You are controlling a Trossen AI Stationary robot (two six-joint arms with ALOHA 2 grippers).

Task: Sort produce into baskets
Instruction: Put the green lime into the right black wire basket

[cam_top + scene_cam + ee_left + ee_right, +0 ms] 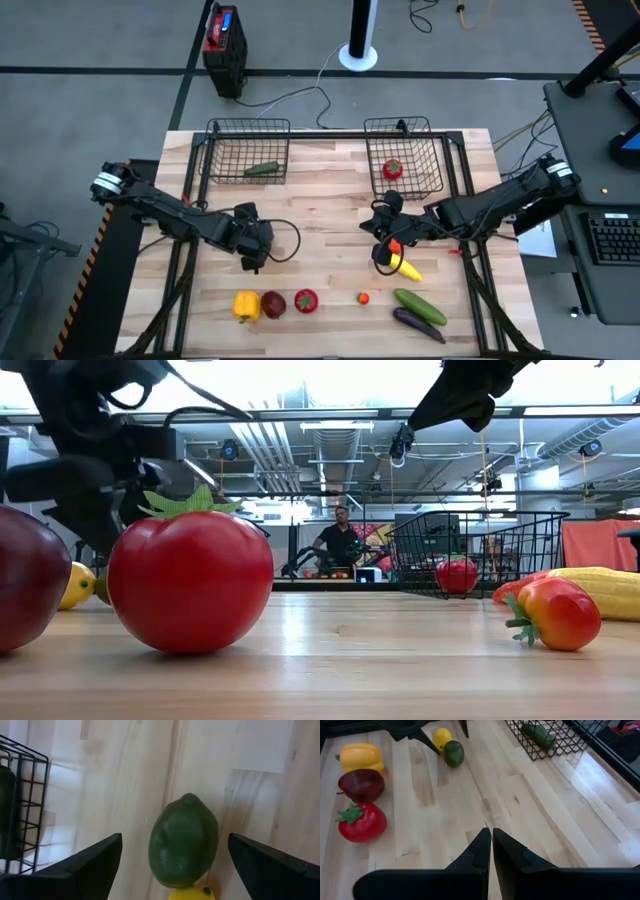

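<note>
Left wrist view: left gripper has jaws spread wide w/ a green lime sitting between them on the table; fingers don't touch it, nothing held. A bit of yellow lemon pokes in just beside the lime, mostly cut off. Right gripper has jaws pressed together, nothing between them, hanging over bare wood.

Hard to see: in high view the left gripper covers lime and lemon completely. Right gripper there sits over the end of the corn; it's well above, not touching. Low view shows only dark arm parts at the top, grippers not clear.

Pose: left arm reaches from the left edge toward table centre, wrist bent down. Right arm comes in from the right edge, stretched toward centre.

Produce: cucumber in left basket, tomato in right basket. Front row on table: yellow pepper, dark red apple, tomato, small orange piece, 2nd cucumber, eggplant.
</note>
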